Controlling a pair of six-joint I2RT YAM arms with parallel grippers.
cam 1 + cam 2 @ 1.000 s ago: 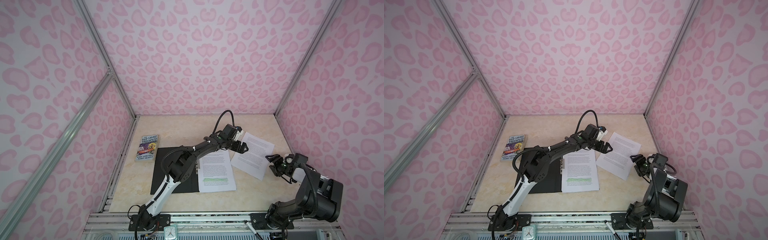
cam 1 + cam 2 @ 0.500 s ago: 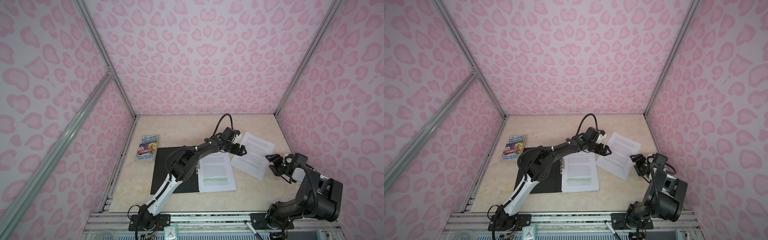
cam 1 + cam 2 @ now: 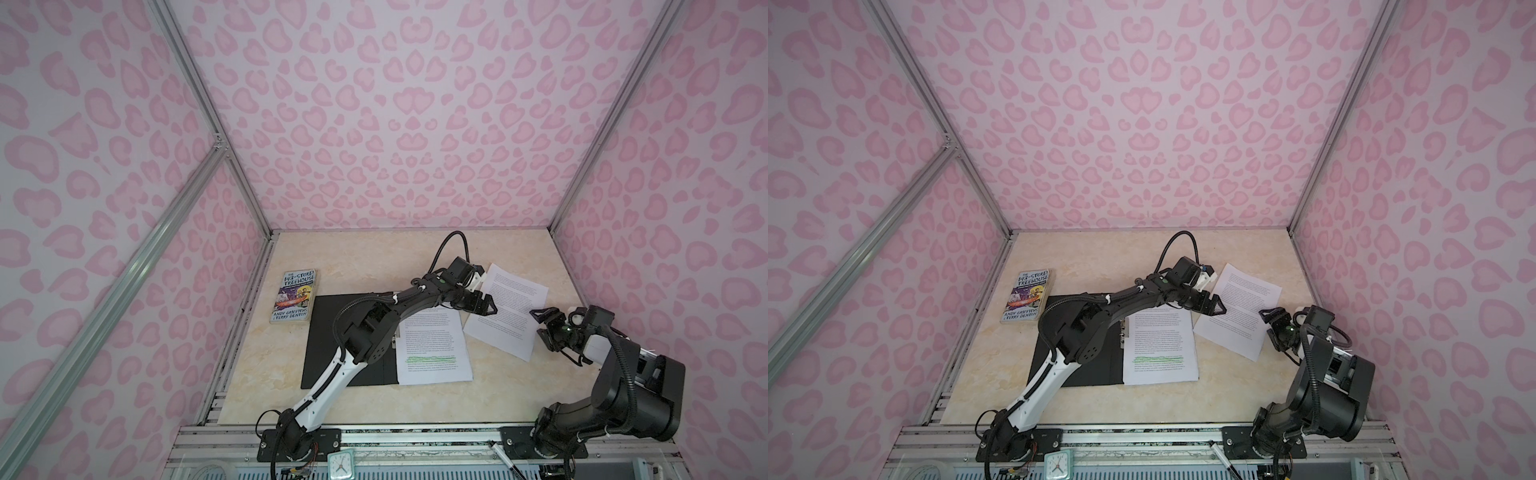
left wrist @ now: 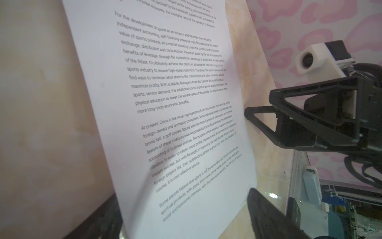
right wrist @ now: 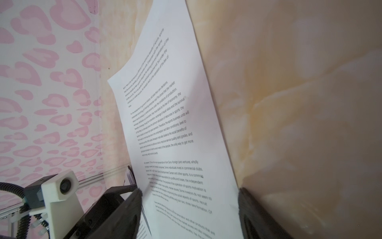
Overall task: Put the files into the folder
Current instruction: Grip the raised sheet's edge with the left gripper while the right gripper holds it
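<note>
- The folder (image 3: 328,336) lies opened a little left of the worktop's (image 3: 353,257) centre, with green-highlighted files (image 3: 432,345) on its right half.
- A loose sheet (image 3: 511,307) lies towards the right edge, flanked by the left gripper (image 3: 485,306) and the right gripper (image 3: 540,326). Both are spread wide and nothing is gripped.
- Its print is readable only in the wrist views: "For the development of sports as an industry".
- The book (image 3: 294,296) is shown only in both top views, titled "143-Storey Treehouse".

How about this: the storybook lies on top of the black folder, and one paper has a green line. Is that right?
Not quite. The storybook lies on the table beside the black folder, not on top of it; both top views show that. One paper does have a green line.
</note>
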